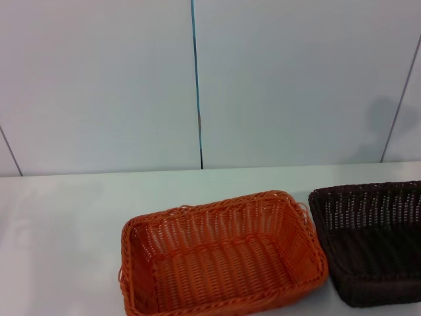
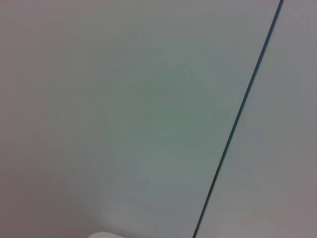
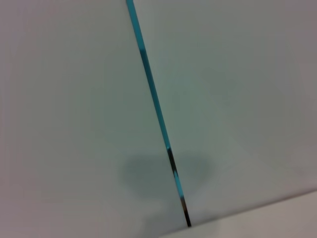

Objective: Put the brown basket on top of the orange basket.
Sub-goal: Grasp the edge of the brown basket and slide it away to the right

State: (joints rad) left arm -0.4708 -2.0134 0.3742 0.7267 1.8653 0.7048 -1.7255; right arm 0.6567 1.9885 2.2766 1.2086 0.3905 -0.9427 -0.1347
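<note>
In the head view the orange basket sits on the white table at the front centre, empty, its long side slightly skewed. The brown basket sits right beside it on the right, also empty, partly cut off by the frame's right edge. The two baskets stand close together but apart. Neither gripper shows in any view. Both wrist views show the pale wall panels and a dark seam, the right one also a strip of the white table.
A white table stretches to the left of the baskets. A pale panelled wall with a vertical seam stands behind the table. A faint shadow lies on the wall at the right.
</note>
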